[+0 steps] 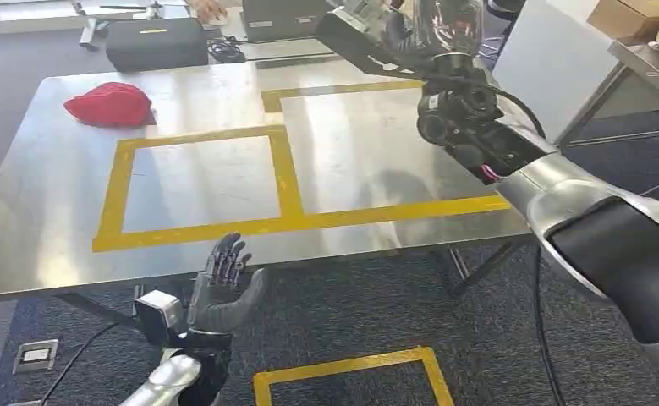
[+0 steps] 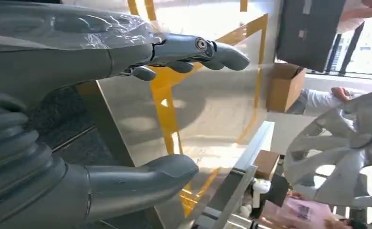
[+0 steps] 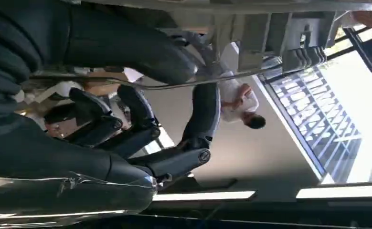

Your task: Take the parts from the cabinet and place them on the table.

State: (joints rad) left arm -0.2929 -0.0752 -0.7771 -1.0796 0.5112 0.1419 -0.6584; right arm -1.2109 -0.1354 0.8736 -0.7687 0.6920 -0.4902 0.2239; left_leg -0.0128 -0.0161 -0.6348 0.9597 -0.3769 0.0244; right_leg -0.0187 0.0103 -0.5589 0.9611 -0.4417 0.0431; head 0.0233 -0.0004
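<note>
**Right hand carries the part above the table; left hand idle.**
The right hand (image 1: 410, 34) grips a silver-grey hubcap (image 1: 355, 38) high over the far edge of the steel table (image 1: 55, 203) with its yellow tape rectangles (image 1: 288, 182). The left hand (image 1: 224, 283) hangs empty, fingers spread, just below the near edge. Risk: an early release drops the part from height, so it lands outside the rectangles or slides off.

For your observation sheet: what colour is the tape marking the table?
Yellow tape on the table, clearest in the head view.
</note>
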